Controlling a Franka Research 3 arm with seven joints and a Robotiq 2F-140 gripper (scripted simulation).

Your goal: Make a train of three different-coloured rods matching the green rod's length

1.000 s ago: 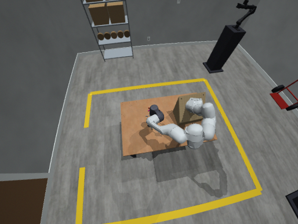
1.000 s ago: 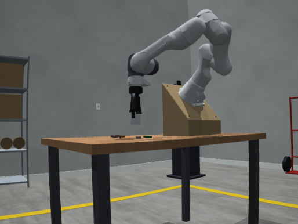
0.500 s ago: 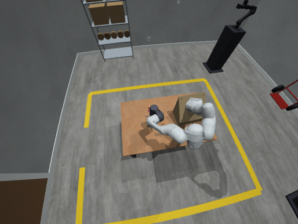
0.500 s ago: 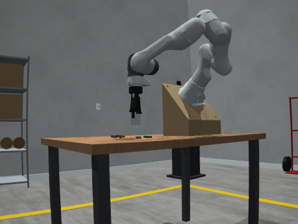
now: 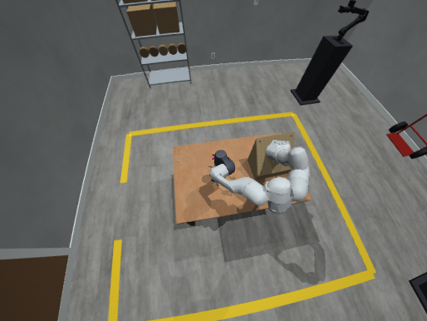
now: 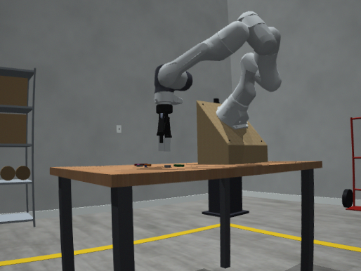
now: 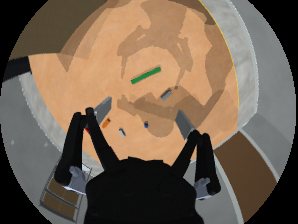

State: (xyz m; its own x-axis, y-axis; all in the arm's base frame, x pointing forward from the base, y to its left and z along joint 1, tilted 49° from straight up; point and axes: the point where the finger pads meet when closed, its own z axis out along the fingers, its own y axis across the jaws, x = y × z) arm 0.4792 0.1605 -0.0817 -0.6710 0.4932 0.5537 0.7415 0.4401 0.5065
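Observation:
My gripper (image 6: 163, 147) hangs open and empty well above the wooden table (image 6: 182, 170). In the wrist view the fingers stand wide apart with nothing between them. The green rod (image 7: 145, 75) lies flat on the table ahead of the fingers. A grey rod (image 7: 166, 95) lies near the right fingertip. A small orange rod (image 7: 105, 121) and two small pieces, one blue and one grey, lie between the fingers' lines, far below. In the exterior view the green rod (image 6: 179, 165), a grey rod (image 6: 167, 166) and a cluster of small rods (image 6: 142, 164) show on the table top.
The arm's slanted wooden mounting block (image 6: 225, 137) stands on the table behind the rods. A metal shelf (image 6: 15, 140) stands at the left wall, a red hand truck (image 6: 352, 165) at the right. Yellow floor tape (image 5: 249, 120) rings the table.

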